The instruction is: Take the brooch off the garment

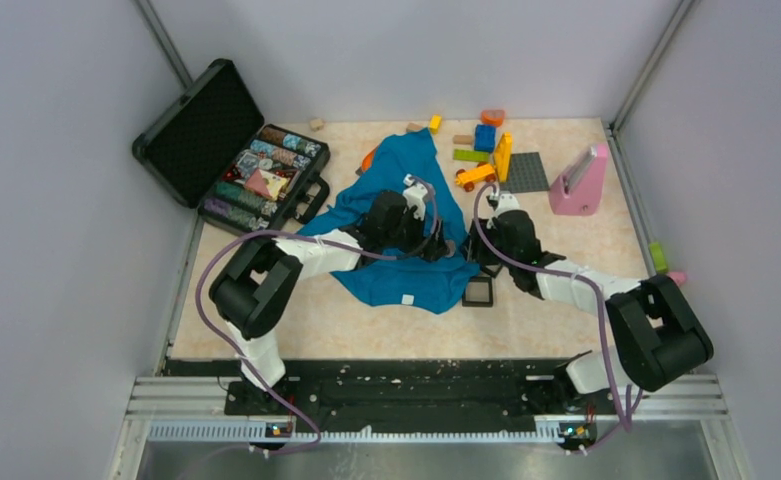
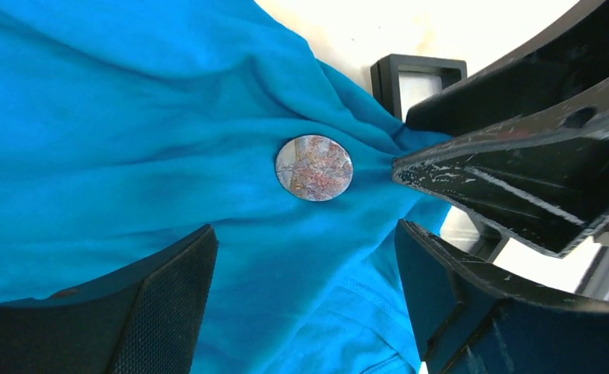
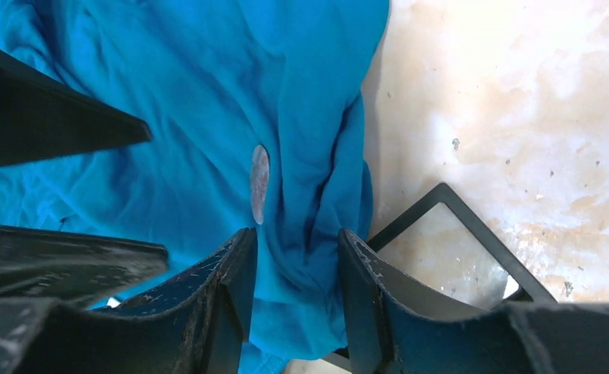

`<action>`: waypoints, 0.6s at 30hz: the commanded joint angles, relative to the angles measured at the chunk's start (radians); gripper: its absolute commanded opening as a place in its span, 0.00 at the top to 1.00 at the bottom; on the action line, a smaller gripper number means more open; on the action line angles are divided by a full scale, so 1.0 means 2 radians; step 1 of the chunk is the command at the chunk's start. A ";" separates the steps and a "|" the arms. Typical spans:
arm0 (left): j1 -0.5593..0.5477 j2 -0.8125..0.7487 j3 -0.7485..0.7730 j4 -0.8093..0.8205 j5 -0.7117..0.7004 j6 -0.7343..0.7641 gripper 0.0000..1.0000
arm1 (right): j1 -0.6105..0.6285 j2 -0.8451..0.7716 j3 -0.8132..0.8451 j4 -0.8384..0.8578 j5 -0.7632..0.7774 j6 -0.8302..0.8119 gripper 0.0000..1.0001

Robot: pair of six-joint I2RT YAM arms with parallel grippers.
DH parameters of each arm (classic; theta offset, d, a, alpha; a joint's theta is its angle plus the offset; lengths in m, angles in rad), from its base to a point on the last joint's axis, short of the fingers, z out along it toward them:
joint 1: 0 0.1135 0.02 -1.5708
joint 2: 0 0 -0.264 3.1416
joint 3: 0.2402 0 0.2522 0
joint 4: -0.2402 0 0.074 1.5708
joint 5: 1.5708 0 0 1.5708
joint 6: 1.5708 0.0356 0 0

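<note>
The brooch [image 2: 314,167], a small round greyish-pink disc, sits on the blue garment [image 1: 406,275] spread across the middle of the table. It shows edge-on in the right wrist view [image 3: 260,183]. My left gripper [image 2: 305,234] is open just above the cloth, with the brooch a little beyond its fingertips. My right gripper [image 3: 297,238] is closing around a bunched fold of the garment [image 3: 309,195] just right of the brooch. Its fingertips [image 2: 410,167] show beside the brooch in the left wrist view, with the cloth puckered toward them.
A black square frame [image 1: 477,292] lies by the garment's near right edge, and another shows under the right gripper [image 3: 457,249]. An open black case [image 1: 236,160] stands at the back left. Toy blocks [image 1: 481,150], a grey plate [image 1: 527,172] and a pink piece [image 1: 579,180] are at the back right.
</note>
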 commanded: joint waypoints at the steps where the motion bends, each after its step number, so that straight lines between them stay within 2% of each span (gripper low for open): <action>1: -0.023 0.012 0.005 0.070 -0.022 0.027 0.14 | -0.003 -0.001 -0.011 0.063 -0.002 -0.008 0.59; 6: -0.026 0.023 0.013 0.042 -0.032 0.032 0.17 | -0.003 0.013 -0.005 0.058 -0.009 -0.013 0.77; 8: -0.027 0.021 0.014 0.037 -0.039 0.034 0.16 | -0.003 0.020 -0.006 0.062 -0.016 -0.012 0.90; 9: -0.026 0.022 0.015 0.032 -0.045 0.036 0.15 | -0.003 0.022 -0.005 0.063 -0.015 -0.010 1.00; 11: -0.026 0.026 0.018 0.028 -0.046 0.038 0.15 | -0.003 0.022 -0.009 0.068 -0.013 -0.003 1.00; 15: -0.029 0.033 0.027 0.017 -0.051 0.044 0.16 | -0.003 -0.021 -0.053 0.158 -0.056 0.013 1.00; 18: -0.029 0.030 0.030 0.010 -0.060 0.029 0.17 | -0.003 -0.056 -0.082 0.193 -0.052 0.019 1.00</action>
